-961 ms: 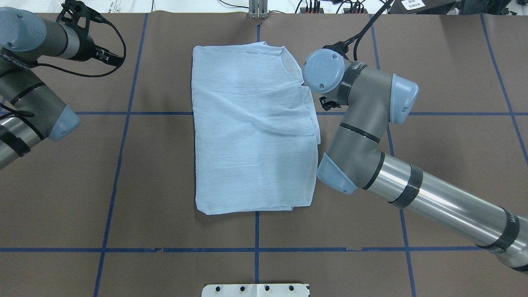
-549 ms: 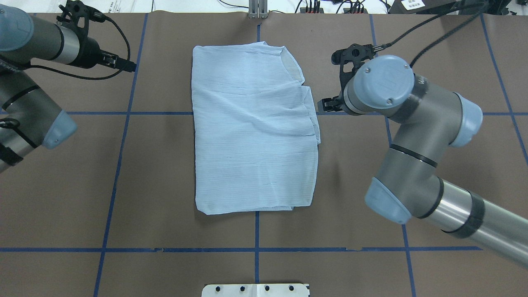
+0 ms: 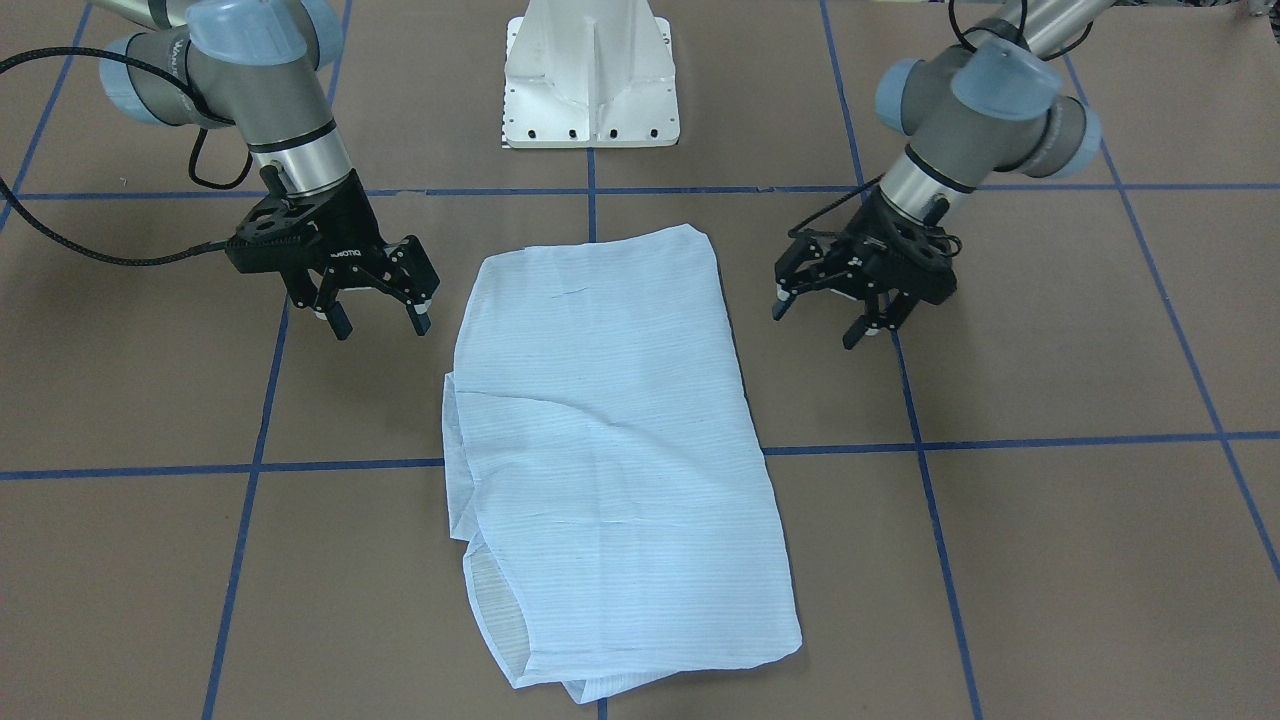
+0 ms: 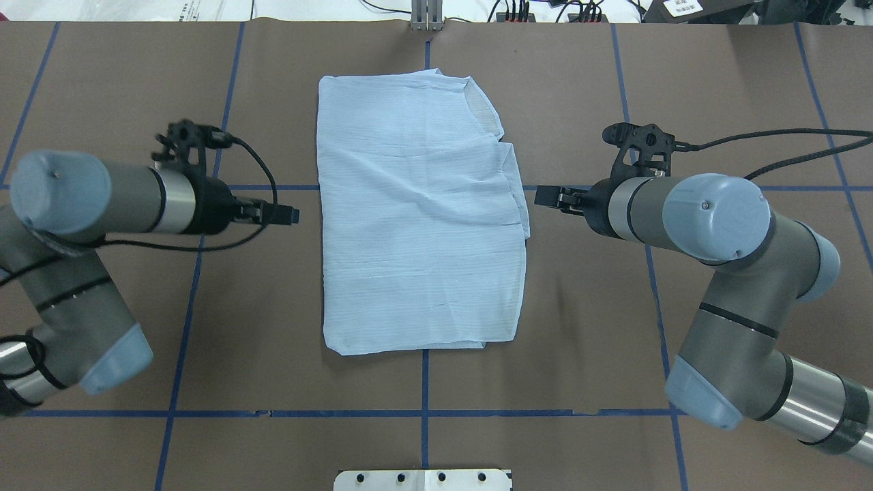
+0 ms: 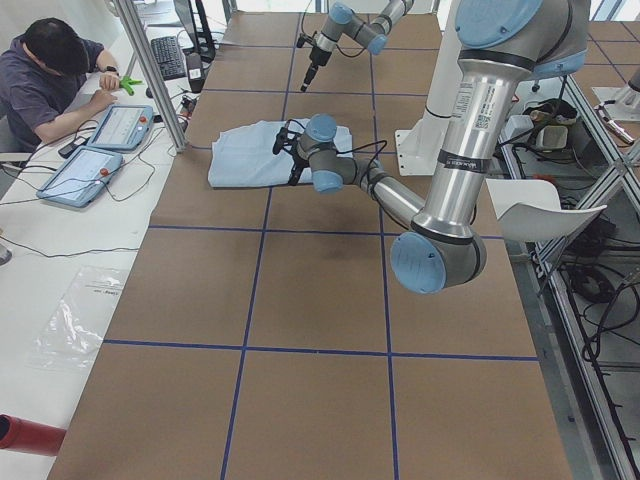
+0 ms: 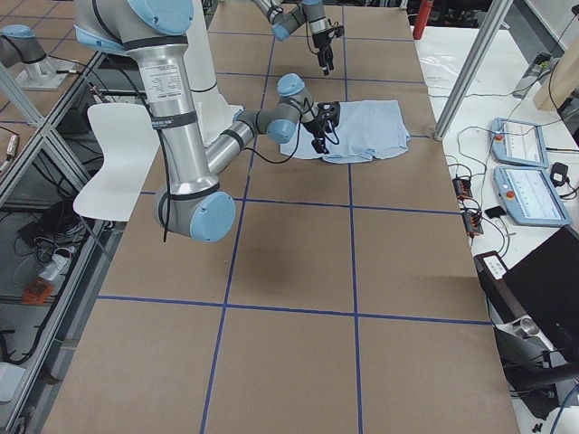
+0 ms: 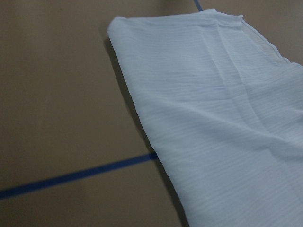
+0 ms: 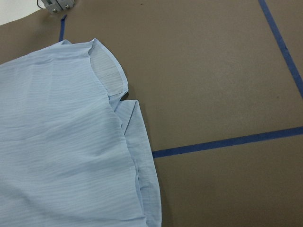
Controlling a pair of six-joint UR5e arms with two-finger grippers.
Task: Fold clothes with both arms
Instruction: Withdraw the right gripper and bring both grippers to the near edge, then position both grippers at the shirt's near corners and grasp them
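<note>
The light blue striped shirt (image 4: 419,218) lies folded into a flat rectangle at the table's middle, collar end at the far side; it also shows in the front view (image 3: 610,460). My left gripper (image 4: 290,215) hovers open and empty just off the shirt's left edge, and is on the right of the front view (image 3: 817,325). My right gripper (image 4: 545,196) hovers open and empty just off the shirt's right edge, and is on the left of the front view (image 3: 380,325). The left wrist view shows the shirt's folded edge (image 7: 227,118). The right wrist view shows the collar side (image 8: 61,156).
The brown table cover carries a grid of blue tape lines (image 4: 424,382). The white pedestal base (image 3: 590,75) stands at the robot's side. A metal bracket (image 4: 426,17) sits at the far edge. An operator (image 5: 50,70) sits at a side desk with tablets.
The left arm swung from the far left corner in to the shirt's left edge. The right arm drew its elbow back to the right, gripper staying beside the right edge. The shirt has not moved.
</note>
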